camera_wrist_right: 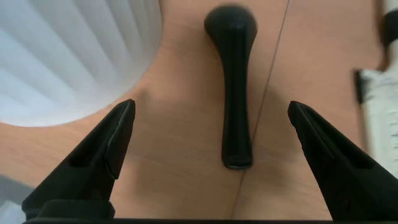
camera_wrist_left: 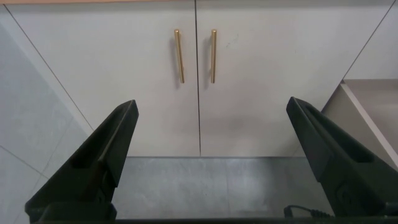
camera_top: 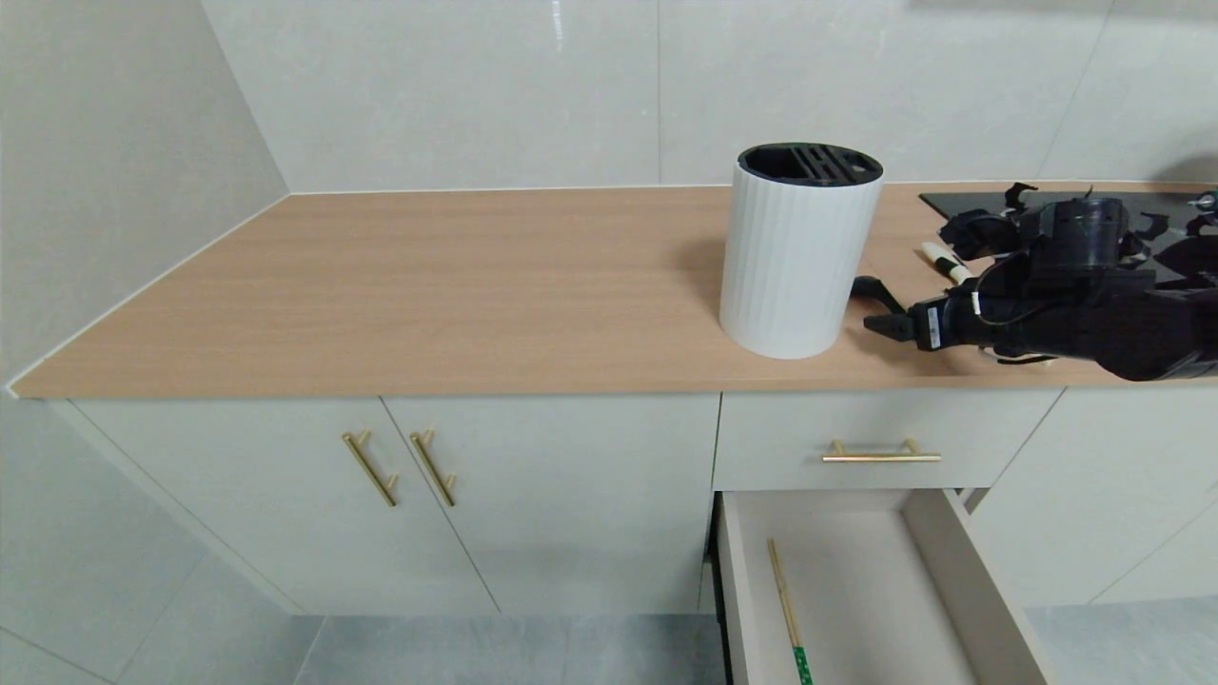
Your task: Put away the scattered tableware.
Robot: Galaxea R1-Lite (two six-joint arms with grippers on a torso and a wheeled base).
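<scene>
- A black utensil [camera_wrist_right: 231, 93] lies flat on the bench [camera_top: 428, 285], just beside the white ribbed holder [camera_top: 797, 257].
- The right pincer [camera_wrist_right: 210, 106] hangs low over it, fingers spread to either side, touching nothing.
- A white-handled piece [camera_top: 947, 262] lies nearby on the bench.
- Below, the open drawer [camera_top: 952, 561] holds chopsticks [camera_top: 785, 599].
- The left pincer [camera_wrist_left: 211, 109] is spread wide and holds nothing, facing the cabinet doors [camera_wrist_left: 124, 74].

Wood countertop [camera_top: 428, 276], white cabinets [camera_top: 533, 514], tiled walls [camera_top: 428, 86], grey floor [camera_top: 514, 652].
</scene>
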